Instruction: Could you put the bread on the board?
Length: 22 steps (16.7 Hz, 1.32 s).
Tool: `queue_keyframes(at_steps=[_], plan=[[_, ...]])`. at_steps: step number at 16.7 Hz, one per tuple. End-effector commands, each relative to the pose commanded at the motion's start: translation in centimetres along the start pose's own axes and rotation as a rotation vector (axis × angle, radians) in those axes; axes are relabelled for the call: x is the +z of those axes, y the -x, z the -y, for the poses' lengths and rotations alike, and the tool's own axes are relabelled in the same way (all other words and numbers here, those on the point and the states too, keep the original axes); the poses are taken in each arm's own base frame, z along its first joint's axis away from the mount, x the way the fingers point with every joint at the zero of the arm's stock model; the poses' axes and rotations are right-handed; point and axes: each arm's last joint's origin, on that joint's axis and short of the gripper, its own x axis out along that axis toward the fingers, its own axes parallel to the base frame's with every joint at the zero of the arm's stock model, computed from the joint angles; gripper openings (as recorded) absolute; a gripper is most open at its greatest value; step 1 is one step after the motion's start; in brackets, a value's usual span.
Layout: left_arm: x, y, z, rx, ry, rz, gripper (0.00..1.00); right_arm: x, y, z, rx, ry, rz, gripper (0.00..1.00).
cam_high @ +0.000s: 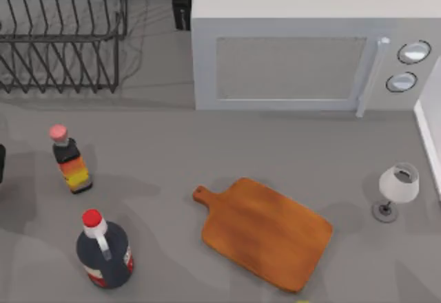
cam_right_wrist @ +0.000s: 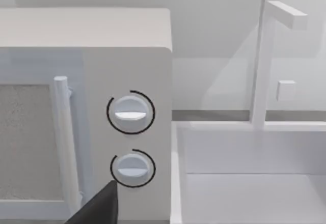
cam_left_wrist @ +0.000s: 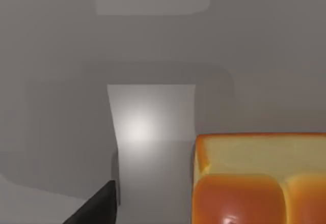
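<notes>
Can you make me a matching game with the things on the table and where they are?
Things:
1. cutting board
2. microwave
3. small lamp
4. dish rack

Places in the top view:
A. back left corner
B. right side, in front of the microwave's knobs
C. front middle, lying flat
D. back, middle to right

Pairs: 1-C, 2-D, 3-B, 4-A

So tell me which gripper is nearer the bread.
Left. The bread lies right beside the left gripper's finger in its wrist view; the right wrist view faces the microwave instead.
</notes>
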Motion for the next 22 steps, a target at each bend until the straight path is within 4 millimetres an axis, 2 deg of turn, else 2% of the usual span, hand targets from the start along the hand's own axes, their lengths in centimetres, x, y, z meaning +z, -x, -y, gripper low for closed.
queue_keyframes(at_steps=[1,14,22], plan=[[0.0,0.0,0.0,0.0,0.0,0.0,1.0,0.0,0.0,0.0,0.0,0.0,0.0,1.0],[0.0,0.0,0.0,0.0,0.0,0.0,0.02,0.0,0.0,0.0,0.0,0.0,0.0,1.0],[0.0,0.0,0.0,0.0,0.0,0.0,0.0,0.0,0.0,0.0,0.0,0.0,0.0,1.0]])
